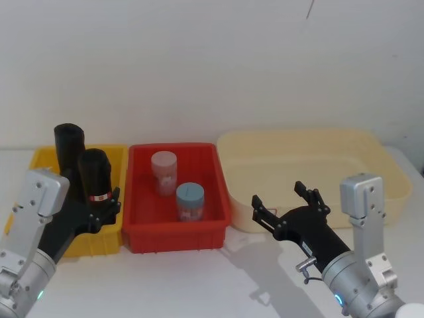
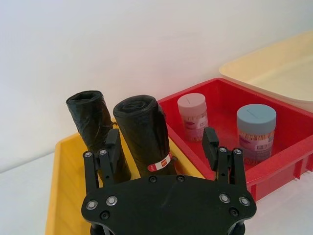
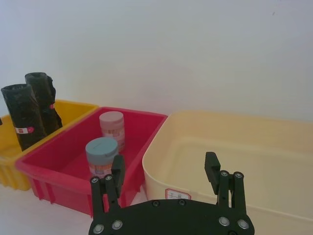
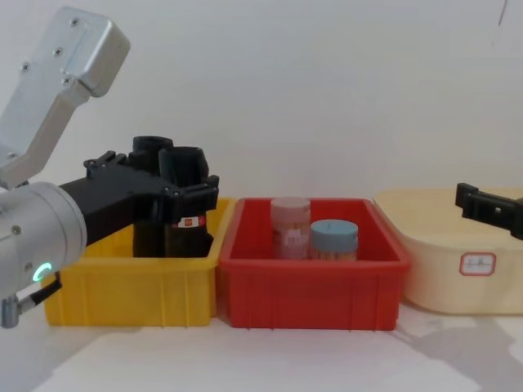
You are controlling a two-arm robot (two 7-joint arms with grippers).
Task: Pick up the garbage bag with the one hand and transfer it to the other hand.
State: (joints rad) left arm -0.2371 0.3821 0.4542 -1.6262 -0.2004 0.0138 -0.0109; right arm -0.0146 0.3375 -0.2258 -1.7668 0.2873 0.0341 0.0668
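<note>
The garbage bag (image 1: pixel 94 173), a black roll with a red-and-white label, stands upright in the yellow bin (image 1: pixel 41 159). My left gripper (image 1: pixel 101 207) reaches into that bin and is open, one finger on each side of the bag's upper half. In the left wrist view the bag (image 2: pixel 144 132) sits between the fingers (image 2: pixel 211 143), nearer the other one. My right gripper (image 1: pixel 286 202) hovers open and holds nothing, in front of the cream tub (image 1: pixel 311 173).
A plain black roll (image 1: pixel 69 144) stands just behind the bag in the same bin. The red bin (image 1: pixel 175 235) in the middle holds a pink-lidded jar (image 1: pixel 163 172) and a blue-lidded jar (image 1: pixel 190 201). A white wall stands close behind the bins.
</note>
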